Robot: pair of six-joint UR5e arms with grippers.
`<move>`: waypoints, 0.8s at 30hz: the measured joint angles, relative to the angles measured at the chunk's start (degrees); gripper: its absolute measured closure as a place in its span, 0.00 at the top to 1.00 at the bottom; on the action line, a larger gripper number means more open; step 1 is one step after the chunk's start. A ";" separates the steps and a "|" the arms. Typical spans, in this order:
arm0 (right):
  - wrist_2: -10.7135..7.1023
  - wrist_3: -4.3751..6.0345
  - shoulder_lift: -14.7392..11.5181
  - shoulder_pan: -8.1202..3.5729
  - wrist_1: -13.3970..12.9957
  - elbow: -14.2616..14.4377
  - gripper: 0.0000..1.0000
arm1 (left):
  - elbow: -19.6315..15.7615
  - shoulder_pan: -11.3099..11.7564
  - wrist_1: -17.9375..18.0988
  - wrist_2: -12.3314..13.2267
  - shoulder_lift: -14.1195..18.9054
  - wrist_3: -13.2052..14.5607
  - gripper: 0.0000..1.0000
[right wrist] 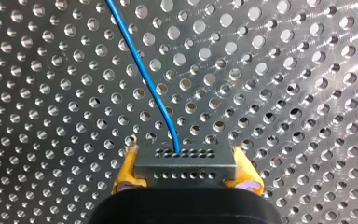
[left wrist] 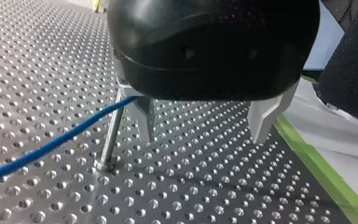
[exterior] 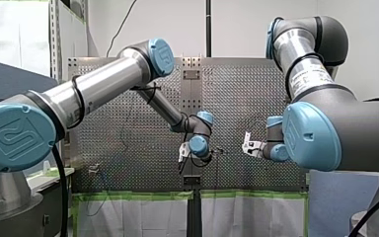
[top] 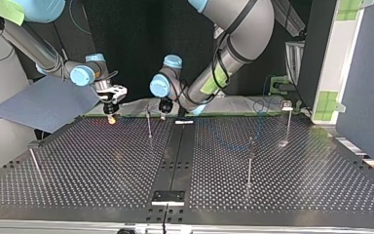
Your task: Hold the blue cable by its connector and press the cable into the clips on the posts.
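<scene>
My right gripper (right wrist: 185, 157) is shut with its yellow pads (right wrist: 127, 164) on a black connector (right wrist: 185, 169). The blue cable (right wrist: 142, 74) leaves that connector and runs ahead over the perforated table. In the left wrist view the blue cable (left wrist: 51, 147) reaches the top of a thin metal post (left wrist: 109, 140). That post stands just beside one metal finger of my left gripper (left wrist: 203, 137), which is open and holds nothing. In the top view my right gripper (top: 111, 116) hangs at the far edge left of the post (top: 149, 124), and my left gripper (top: 162, 114) right of it.
More posts stand on the table (top: 102, 161): one at the top view's middle right (top: 250, 161), one at the far right (top: 288, 122), one at the near left (top: 34, 163). Green tape (left wrist: 326, 175) marks the table's edge. A grey-blue sheet (top: 48, 103) lies beyond the far left corner.
</scene>
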 joint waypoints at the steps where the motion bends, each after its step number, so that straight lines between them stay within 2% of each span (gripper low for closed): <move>1: 0.01 0.00 0.00 0.00 -0.03 0.01 0.00 | -0.61 -0.04 0.27 -0.03 0.14 0.02 1.00; 6: 0.03 0.00 0.00 -0.02 -0.06 0.01 0.00 | -3.03 -0.76 1.55 -0.35 1.11 0.08 1.00; 13: -0.08 0.00 0.05 -0.02 0.13 0.01 0.00 | -6.44 -2.76 4.21 -2.14 3.41 0.21 1.00; 19: -0.13 0.00 0.09 -0.02 0.15 0.01 0.00 | -7.18 -4.14 4.64 -3.29 5.53 0.22 1.00; 24: -0.14 0.00 0.10 -0.02 0.16 0.00 0.00 | -7.22 -5.21 4.62 -3.50 5.93 0.22 1.00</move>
